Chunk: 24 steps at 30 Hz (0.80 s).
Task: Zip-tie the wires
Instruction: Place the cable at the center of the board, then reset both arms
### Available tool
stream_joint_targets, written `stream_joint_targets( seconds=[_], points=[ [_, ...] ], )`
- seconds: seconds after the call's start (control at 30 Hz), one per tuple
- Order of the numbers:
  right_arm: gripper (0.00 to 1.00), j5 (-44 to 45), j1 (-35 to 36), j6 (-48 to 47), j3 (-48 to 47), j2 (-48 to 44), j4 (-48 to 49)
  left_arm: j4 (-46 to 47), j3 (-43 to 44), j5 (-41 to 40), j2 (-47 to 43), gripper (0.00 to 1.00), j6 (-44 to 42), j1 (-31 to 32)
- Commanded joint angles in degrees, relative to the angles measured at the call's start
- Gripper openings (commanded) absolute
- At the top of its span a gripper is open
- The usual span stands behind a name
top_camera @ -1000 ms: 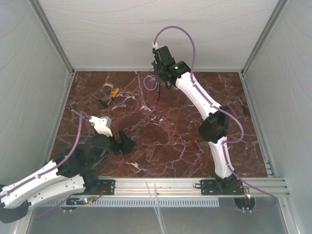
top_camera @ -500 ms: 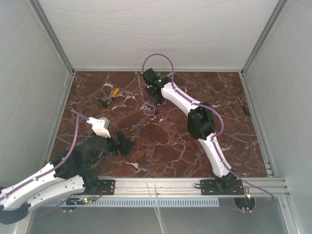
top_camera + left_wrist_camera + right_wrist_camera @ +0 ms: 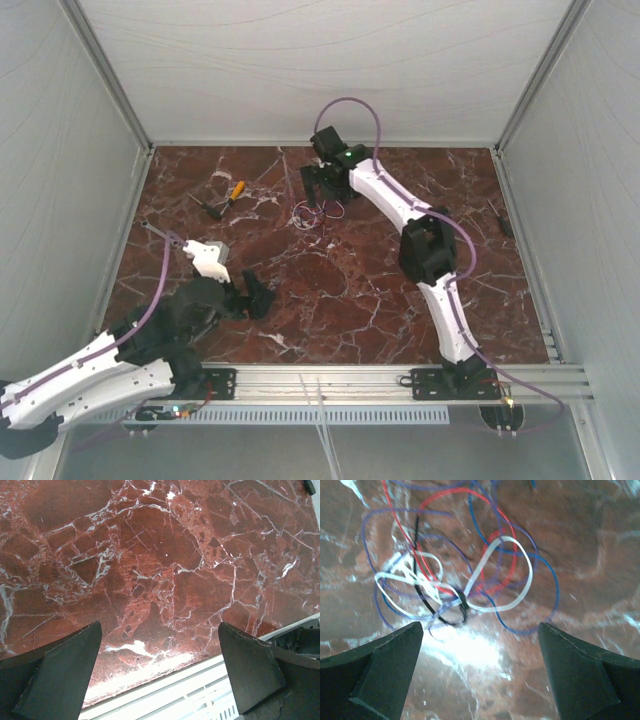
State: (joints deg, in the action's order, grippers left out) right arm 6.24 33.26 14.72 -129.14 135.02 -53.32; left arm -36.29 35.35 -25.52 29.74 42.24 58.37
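The wires [image 3: 318,212] lie loose on the red marble table [image 3: 380,300], back centre. In the right wrist view they are a tangle of white, blue, red and purple loops [image 3: 470,575]. A thin black loop [image 3: 451,611] goes round the strands where they cross. My right gripper [image 3: 322,186] hangs just behind and above the tangle, open, with nothing between its fingers [image 3: 395,655]. My left gripper [image 3: 255,295] is open and empty over the near left of the table, far from the wires. In its own view the left gripper [image 3: 159,645] frames only marble and the front rail.
An orange-handled tool [image 3: 233,192] lies at the back left. A small dark object [image 3: 505,225] rests by the right wall. Grey walls close three sides. An aluminium rail [image 3: 330,380] runs along the table's front edge, seen also as the rail [image 3: 165,700] in the left wrist view.
The right gripper brought the wires down from the back to the table, opened and let them go, then drew back a little. The left arm stayed where it was.
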Motion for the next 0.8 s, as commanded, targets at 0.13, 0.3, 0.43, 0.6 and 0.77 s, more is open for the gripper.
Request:
stream_joint_targets(
  seconds=[0.13,0.3,0.43,0.6,0.77],
  points=[
    [0.98,-2.91,-4.37,3.12,25.91,-26.60,7.92,1.65,1.02,-1.07,5.43,1.00,-0.60,-0.44],
    [0.98,-2.10,-6.10,-2.13,49.52,-46.75,24.74,3.42,4.06,-2.14,9.70,1.00,-4.40,-3.21],
    [0.98,5.28,-5.73,-9.52,69.70,-63.07,43.31,8.05,5.72,-1.34,11.55,1.00,-11.41,-9.36],
    [0.98,9.03,-5.76,-16.40,89.37,-78.44,61.04,16.08,6.01,1.90,12.82,1.00,-20.15,-19.46],
    [0.98,7.28,-7.15,-16.22,96.39,-84.37,64.54,30.58,0.04,-3.13,11.82,0.99,-31.40,-22.29]
  ],
)
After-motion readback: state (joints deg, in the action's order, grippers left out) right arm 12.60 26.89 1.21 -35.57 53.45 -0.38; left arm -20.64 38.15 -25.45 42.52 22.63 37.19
